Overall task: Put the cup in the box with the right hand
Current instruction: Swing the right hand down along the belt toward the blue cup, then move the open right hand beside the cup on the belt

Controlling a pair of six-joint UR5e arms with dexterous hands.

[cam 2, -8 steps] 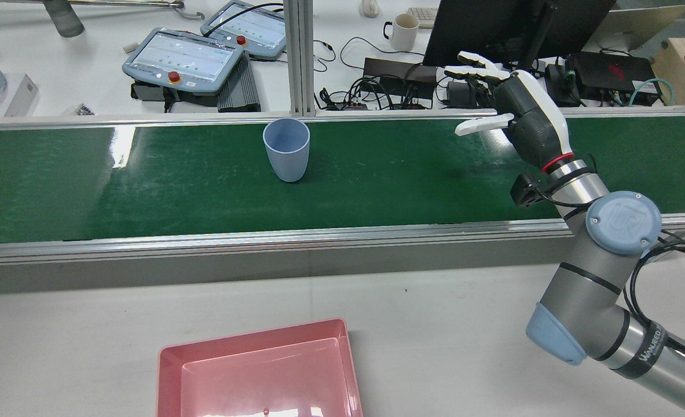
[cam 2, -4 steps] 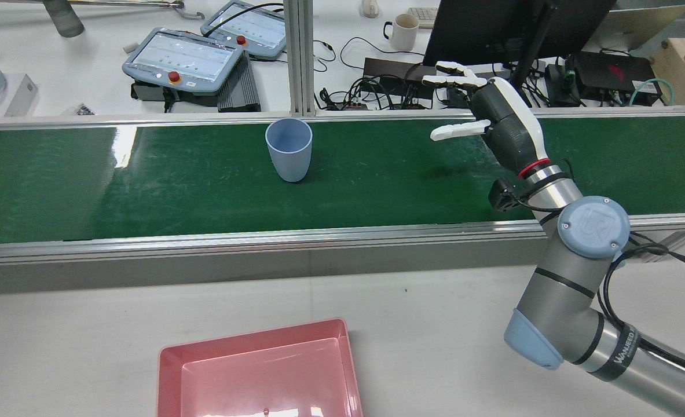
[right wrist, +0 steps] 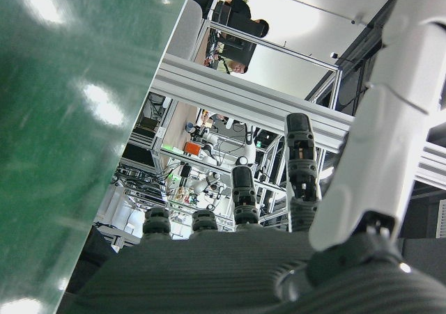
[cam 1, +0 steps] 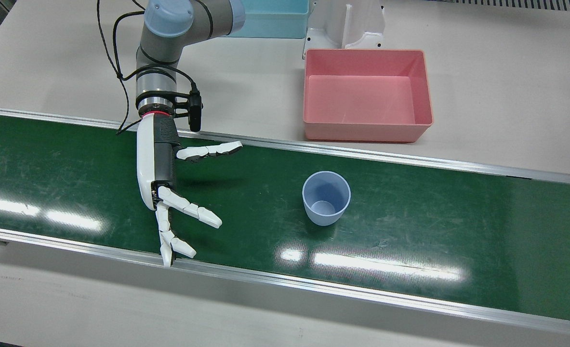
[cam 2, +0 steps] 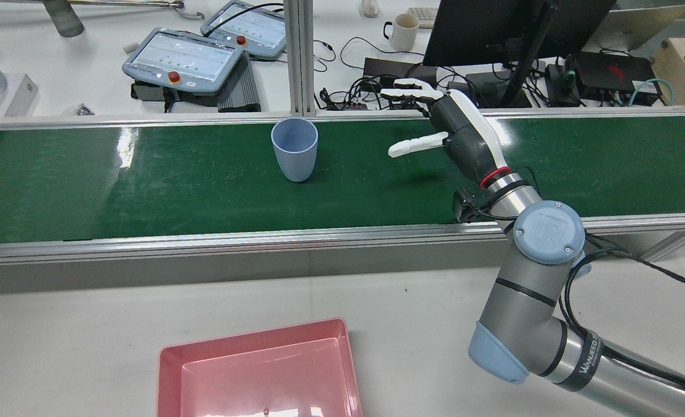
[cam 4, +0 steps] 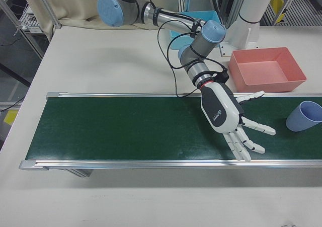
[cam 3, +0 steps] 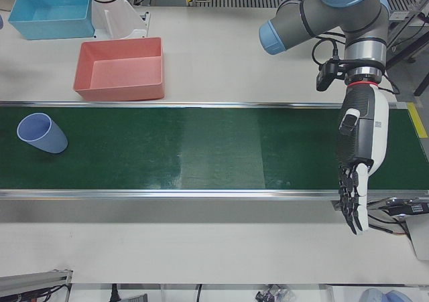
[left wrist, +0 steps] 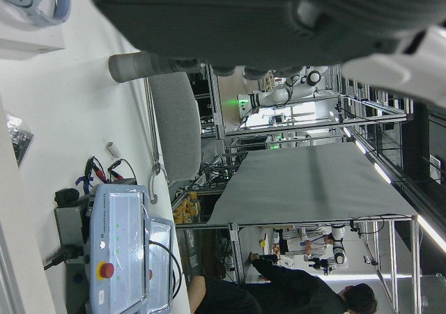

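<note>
Hovering over the green belt (cam 1: 410, 221), your right hand (cam 1: 162, 178) is spread wide and holds nothing, its palm turned toward the cup (cam 1: 326, 197). You can see the fingers (cam 2: 413, 88) fanned apart in the rear view, reaching toward the belt's far edge, with the thumb pointing left at the cup. That cup stands upright on the belt, mouth up, well apart from the hand and untouched. Your box (cam 1: 367, 94), the pink one, sits on the desk (cam 1: 506, 96) just beyond the belt's rail on the robot's side. Your left hand (cam 3: 360, 155) hangs over the belt's other end, fingers straight and empty, far from the cup.
</note>
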